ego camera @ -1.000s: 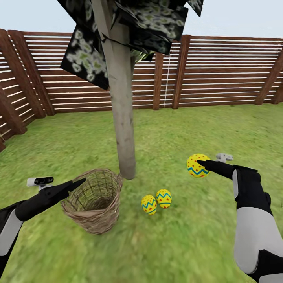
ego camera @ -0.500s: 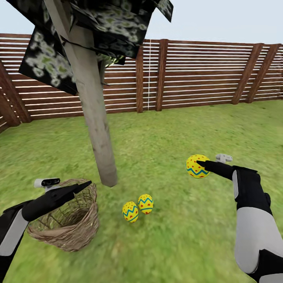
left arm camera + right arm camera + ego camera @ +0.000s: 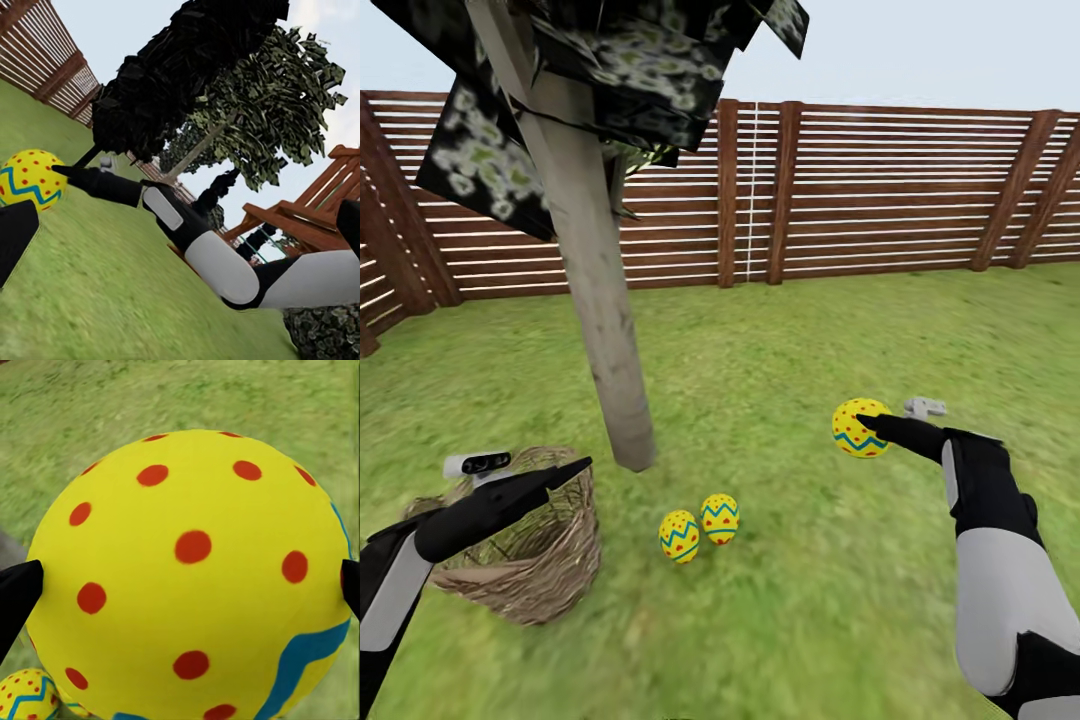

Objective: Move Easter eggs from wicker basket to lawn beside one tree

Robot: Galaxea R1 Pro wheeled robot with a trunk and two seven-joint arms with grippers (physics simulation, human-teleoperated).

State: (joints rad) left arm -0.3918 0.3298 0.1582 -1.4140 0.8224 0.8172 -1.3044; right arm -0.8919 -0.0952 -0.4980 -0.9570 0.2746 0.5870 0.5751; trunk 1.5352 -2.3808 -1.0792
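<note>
Rising from the lawn [image 3: 840, 330], the tree [image 3: 605, 350] has the basket [image 3: 530, 575] on one side of its foot and two eggs [image 3: 699, 526] on the other. The right fingers [image 3: 860, 425] pinch the third egg [image 3: 857, 428] in the air, well to the right of that pair; setting it down means reaching left and lower. The left fingers [image 3: 575, 466] are spread wide open over the basket rim.
</note>
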